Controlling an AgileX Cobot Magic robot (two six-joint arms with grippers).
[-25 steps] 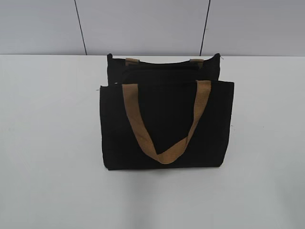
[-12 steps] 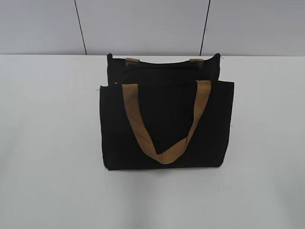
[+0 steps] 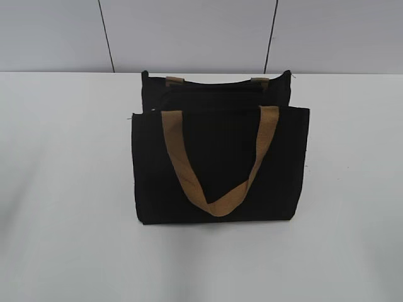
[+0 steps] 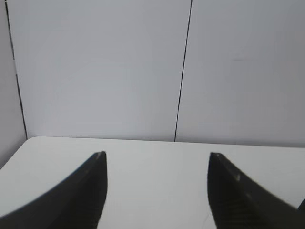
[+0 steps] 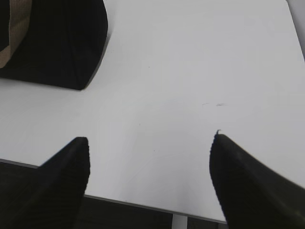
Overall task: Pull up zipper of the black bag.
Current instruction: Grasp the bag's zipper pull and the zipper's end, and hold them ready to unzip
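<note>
The black bag (image 3: 217,157) stands in the middle of the white table, its mouth open at the top. A tan strap (image 3: 217,189) hangs down its front and a second strap's ends show at the far rim. The zipper runs along the top opening (image 3: 214,94); its silver pull tab cannot be made out. A corner of the black bag also shows in the right wrist view (image 5: 57,43). My left gripper (image 4: 157,157) is open and empty over bare table, facing the wall. My right gripper (image 5: 150,140) is open and empty near the table's front edge, to the bag's right.
The white table (image 3: 63,189) stretches around the bag on all sides. A grey panelled wall (image 3: 189,31) stands behind it. The table's front edge (image 5: 143,205) shows in the right wrist view.
</note>
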